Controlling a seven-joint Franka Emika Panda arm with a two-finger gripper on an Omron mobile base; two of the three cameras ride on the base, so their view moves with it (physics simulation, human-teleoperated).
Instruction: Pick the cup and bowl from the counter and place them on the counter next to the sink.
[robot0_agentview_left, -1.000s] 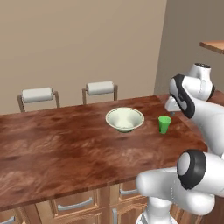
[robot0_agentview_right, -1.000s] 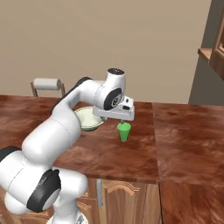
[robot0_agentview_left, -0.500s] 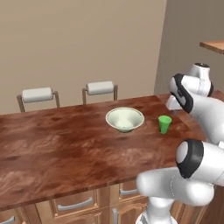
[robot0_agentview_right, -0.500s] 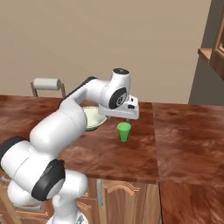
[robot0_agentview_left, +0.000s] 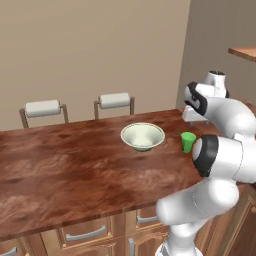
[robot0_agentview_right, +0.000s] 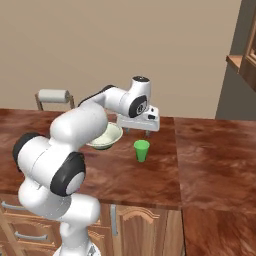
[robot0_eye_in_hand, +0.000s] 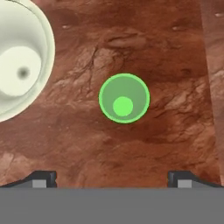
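Note:
The green cup (robot0_agentview_left: 188, 142) (robot0_agentview_right: 141, 150) stands upright on the reddish-brown counter (robot0_agentview_left: 75, 175) (robot0_agentview_right: 150, 180), a short way right of the pale cream bowl (robot0_agentview_left: 142, 136) (robot0_agentview_right: 107, 136). My gripper (robot0_agentview_right: 136, 132) hangs just above and behind the cup, pointing down, open and holding nothing. In the hand view the cup (robot0_eye_in_hand: 124, 98) sits nearly centred between the spread fingertips (robot0_eye_in_hand: 43, 178), with the gripper (robot0_eye_in_hand: 112, 179) well above it. The bowl (robot0_eye_in_hand: 19, 61) shows at the upper left, empty. The sink is out of view.
Two chair backs (robot0_agentview_left: 42, 107) (robot0_agentview_left: 115, 100) rise behind the counter's far edge. A wooden wall cabinet (robot0_agentview_right: 245, 55) hangs at the right. A seam (robot0_agentview_right: 176, 150) splits the counter right of the cup. Drawers (robot0_agentview_left: 85, 232) run below the front edge.
The arm's links have shifted a lot, while the hand has stayed over the cup with open jaws. The cup and bowl have not moved.

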